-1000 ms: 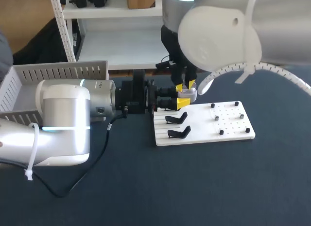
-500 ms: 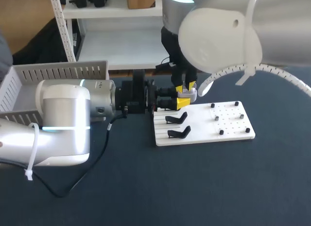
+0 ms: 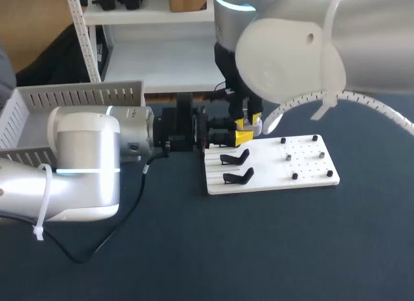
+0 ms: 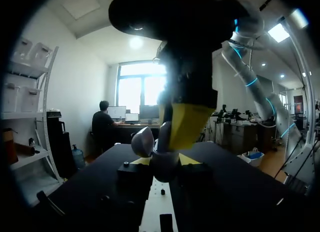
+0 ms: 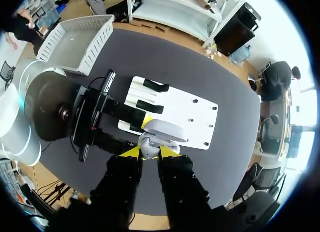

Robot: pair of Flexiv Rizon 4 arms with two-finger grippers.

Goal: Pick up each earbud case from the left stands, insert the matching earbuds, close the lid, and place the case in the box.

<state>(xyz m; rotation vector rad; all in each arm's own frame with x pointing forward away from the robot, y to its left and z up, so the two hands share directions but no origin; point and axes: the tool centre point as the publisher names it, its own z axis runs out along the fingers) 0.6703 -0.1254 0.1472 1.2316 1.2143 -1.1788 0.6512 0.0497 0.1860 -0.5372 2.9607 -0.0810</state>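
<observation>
While the left gripper [image 3: 243,137] clamps the earbud case [image 5: 166,130] (lid up), the right gripper [image 5: 150,151], fingers narrowly parted, seemingly pinches it above the white board [image 3: 304,173].

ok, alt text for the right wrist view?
An open white case sits ahead of the right end effector, gripped from the side by the left end effector. Beneath is a white board with two black stands, a box beyond.

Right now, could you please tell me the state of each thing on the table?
White earbud case: lid open, held.
Left gripper: shut on the case.
Right gripper: at the open case.
Two black stands: both empty.
White slatted box: nothing visible inside.
</observation>
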